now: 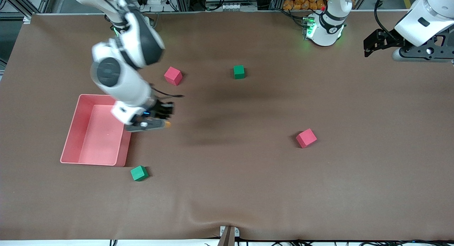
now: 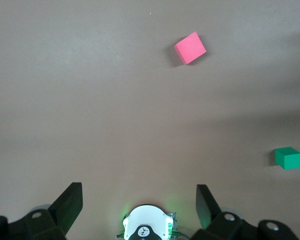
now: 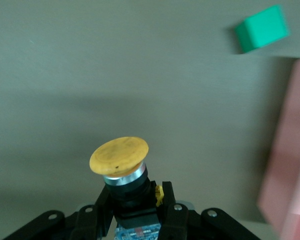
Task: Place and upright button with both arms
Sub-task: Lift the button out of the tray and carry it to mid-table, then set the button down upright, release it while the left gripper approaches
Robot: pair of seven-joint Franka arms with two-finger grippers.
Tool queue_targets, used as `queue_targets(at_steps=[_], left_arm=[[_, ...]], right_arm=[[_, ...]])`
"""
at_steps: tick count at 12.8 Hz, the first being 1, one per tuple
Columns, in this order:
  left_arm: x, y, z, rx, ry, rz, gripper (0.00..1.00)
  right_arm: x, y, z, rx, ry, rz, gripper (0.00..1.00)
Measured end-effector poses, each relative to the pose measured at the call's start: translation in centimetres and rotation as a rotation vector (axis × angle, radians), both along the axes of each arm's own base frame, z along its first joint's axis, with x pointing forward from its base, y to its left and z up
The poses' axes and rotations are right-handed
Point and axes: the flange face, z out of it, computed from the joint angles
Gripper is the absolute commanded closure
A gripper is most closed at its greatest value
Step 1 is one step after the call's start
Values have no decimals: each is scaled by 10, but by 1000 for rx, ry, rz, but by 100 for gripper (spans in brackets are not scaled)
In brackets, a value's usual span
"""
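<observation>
So the button [image 3: 121, 162] is already picked up, clamped by its black body in the right pincer [image 1: 156, 123] and up in the air just beside the pink tray [image 1: 76, 132], but it hasn't been set down or stood up on the counter [image 1: 248, 175] yet. The right arm is bent low with the orange cap poking sideways. The left pincer [image 2: 140, 205] waits with fingers wide and empty, high over its own end of the counter.

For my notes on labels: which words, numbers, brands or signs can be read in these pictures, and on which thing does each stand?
No text can be read anywhere.
The white left arm base carries a small round dark emblem, too small to read.
The orange-capped black push-button held in the black right gripper shows no lettering.
</observation>
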Motion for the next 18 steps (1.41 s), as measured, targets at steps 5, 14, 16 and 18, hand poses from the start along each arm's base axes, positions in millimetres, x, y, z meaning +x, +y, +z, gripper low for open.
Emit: queue_targets(at_steps=[5, 14, 16, 18], left_arm=[[-3, 1, -11, 5, 25, 3, 0], [6, -53, -64, 27, 100, -45, 0], [14, -68, -81, 26, 124, -60, 0], [25, -69, -96, 19, 149, -62, 0]], right_arm=[[-11, 147, -77, -4, -4, -125, 100], [-65, 255, -198, 5, -79, -230, 0], [-59, 254, -194, -10, -116, -211, 0], [-49, 251, -177, -8, -146, -213, 0]])
